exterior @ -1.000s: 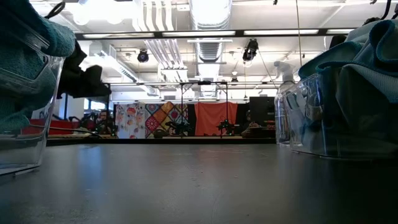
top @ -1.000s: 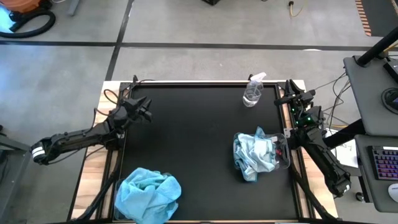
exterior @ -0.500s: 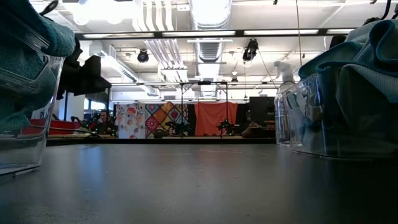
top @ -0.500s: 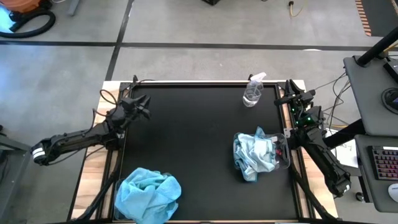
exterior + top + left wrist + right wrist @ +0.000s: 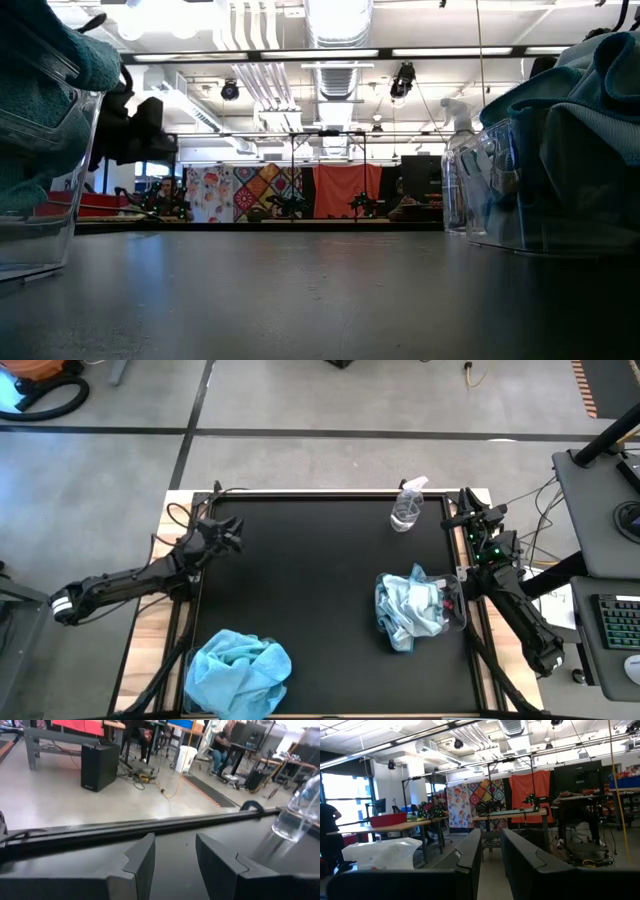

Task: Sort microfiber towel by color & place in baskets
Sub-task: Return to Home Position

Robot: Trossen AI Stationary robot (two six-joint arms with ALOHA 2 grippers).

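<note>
A heap of bright turquoise towels (image 5: 238, 672) fills a clear basket (image 5: 40, 200) at the table's near left. Pale light blue towels (image 5: 410, 610) lie piled in a second clear basket (image 5: 459, 612) at the right; the low view shows this basket's wall (image 5: 540, 195). My left gripper (image 5: 230, 540) hovers open by the left edge, above bare tabletop, with nothing between its fingers (image 5: 175, 842). My right gripper (image 5: 458, 512) waits at the far right corner, its fingers a narrow gap apart (image 5: 491, 840), and holds nothing.
A small clear spray bottle (image 5: 407, 508) stands near the far edge, between the two grippers; it also shows in the left wrist view (image 5: 295, 812). The black tabletop (image 5: 310, 590) lies bare between the baskets. Workshop furniture and people show beyond the far edge.
My left gripper turned a little at the wrist but stayed close to where it was, by the left edge. The towels and baskets have kept still.
</note>
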